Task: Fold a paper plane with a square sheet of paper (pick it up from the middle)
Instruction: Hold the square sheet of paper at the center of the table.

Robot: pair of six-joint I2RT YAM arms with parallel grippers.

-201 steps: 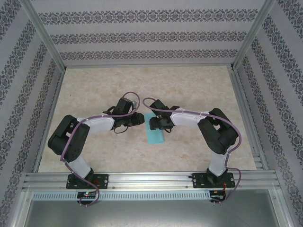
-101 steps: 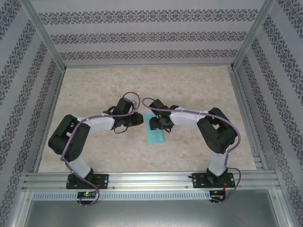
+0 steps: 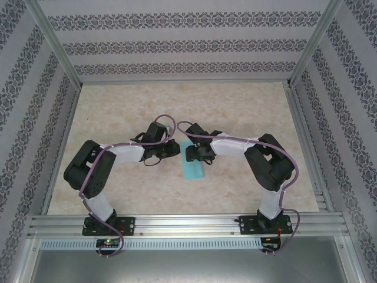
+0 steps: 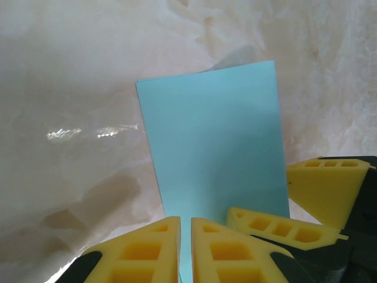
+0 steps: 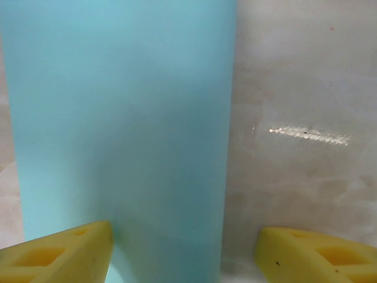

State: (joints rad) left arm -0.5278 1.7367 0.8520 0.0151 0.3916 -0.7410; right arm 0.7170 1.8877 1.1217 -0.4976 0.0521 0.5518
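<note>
1. Nearest, at 6 o'clock, a perforated strip (image 3: 188, 243) and an aluminium rail (image 3: 188, 221) are running along the edge of the table (image 3: 135, 106). The rail is carrying the left base (image 3: 109, 225) and the right base (image 3: 272, 223).
2. The left arm (image 3: 94, 171) and the right arm (image 3: 268, 165) are bending inward and nearly meeting near the table's middle.
3. The paper (image 3: 193, 170) is lying on the table between the two wrists. It is showing as a narrow, plain teal rectangle, with its long axis running roughly from 12 to 6 o'clock.
4. The left gripper (image 4: 185, 230) is sitting at the paper's 10 o'clock corner. Its yellow fingers (image 4: 147, 253) are standing almost together, and a thin slit between them is showing teal. Whether they are pinching the paper I cannot tell.
5. The right gripper (image 5: 188, 259) is hanging over the paper's 12 o'clock half with its jaws spread wide, gripping nothing. One finger is over the paper and the other over bare table, with the paper's long edge running between them.
6. The table is showing a cream, marbled, glossy surface, catching streaks of light close to the paper.
7. Farthest, walls (image 3: 188, 47) with grey ornamental stripes are closing the space at 9, 12 and 3 o'clock. Aluminium posts (image 3: 53, 41) are rising at the far corners.
</note>
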